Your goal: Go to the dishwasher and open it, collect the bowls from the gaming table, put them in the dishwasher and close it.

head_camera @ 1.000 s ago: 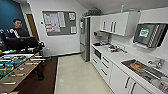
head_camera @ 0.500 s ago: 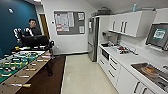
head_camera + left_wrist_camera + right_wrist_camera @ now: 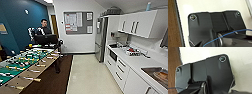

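Facing a kitchenette, I see white under-counter cabinets (image 3: 117, 72) nearer than the tall steel fridge (image 3: 100, 40); no steel dishwasher front is distinguishable there. Its door should feel heavy and stiff; I'd grasp the bar handle midway. Whether my fingers are released or clenched, I cannot tell.

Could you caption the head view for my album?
Kitchenette ahead: foosball table left, white cabinets right, steel fridge beyond, person watching.

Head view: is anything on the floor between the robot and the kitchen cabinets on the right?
Nothing visible. The pale floor runs bare to the white cabinets; the table-football table and the person stand off to the left.
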